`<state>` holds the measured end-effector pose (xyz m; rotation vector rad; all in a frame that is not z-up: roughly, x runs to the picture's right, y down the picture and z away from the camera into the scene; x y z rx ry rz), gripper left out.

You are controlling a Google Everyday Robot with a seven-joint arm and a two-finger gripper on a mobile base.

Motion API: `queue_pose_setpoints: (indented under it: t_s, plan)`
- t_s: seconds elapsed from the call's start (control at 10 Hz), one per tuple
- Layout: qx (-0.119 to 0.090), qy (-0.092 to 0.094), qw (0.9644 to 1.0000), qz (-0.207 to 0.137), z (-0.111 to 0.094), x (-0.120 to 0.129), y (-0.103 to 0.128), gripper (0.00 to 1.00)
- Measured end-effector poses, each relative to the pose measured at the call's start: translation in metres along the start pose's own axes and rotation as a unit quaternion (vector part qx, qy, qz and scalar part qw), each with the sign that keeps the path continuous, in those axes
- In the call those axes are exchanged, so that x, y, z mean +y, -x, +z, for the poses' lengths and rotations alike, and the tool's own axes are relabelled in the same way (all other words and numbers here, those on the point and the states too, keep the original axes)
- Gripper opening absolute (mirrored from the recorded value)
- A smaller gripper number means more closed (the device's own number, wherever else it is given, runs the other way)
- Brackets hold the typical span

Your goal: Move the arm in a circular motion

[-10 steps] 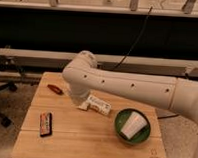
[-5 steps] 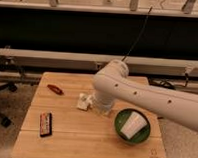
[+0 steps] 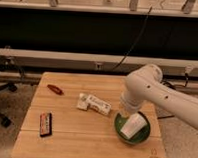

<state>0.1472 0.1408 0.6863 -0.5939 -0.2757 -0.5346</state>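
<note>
The glossy white arm (image 3: 164, 97) reaches in from the right edge of the scene, its rounded elbow joint hanging over the right half of a wooden table (image 3: 84, 143) and its lower segment dropping toward a green bowl (image 3: 145, 132) that holds a white cup (image 3: 131, 125) lying tilted inside it. The gripper itself is hidden behind the arm's bulk, somewhere well above the table, and it is closed, though whether it has hold of anything thin cannot be told. With a circular sweep as the job, the main hazard appears to be clearance: the joint sits well above the bowl, but a loop carried too low could well clip the cup or drag the bowl toward the table's right edge. Just left of the bowl lies a white carton (image 3: 94, 103), within likely reach of a wide arc swinging leftward. A small red object (image 3: 55, 89) at the far left and a dark snack bar (image 3: 45, 124) at the near left lie well apart from the arm and look safe.
</note>
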Motion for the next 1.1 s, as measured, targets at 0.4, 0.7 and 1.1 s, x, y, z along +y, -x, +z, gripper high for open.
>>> queue_pose_setpoints:
  t_s: [0.4, 0.7, 1.1]
  plan:
    - [0.026, -0.008, 0.9975, 0.066, 0.007, -0.048, -0.046, 0.0]
    - [0.034, -0.016, 0.9983, 0.045, 0.001, -0.088, -0.029, 0.0]
    - [0.027, -0.024, 0.9993, -0.012, -0.001, -0.136, 0.019, 0.05]
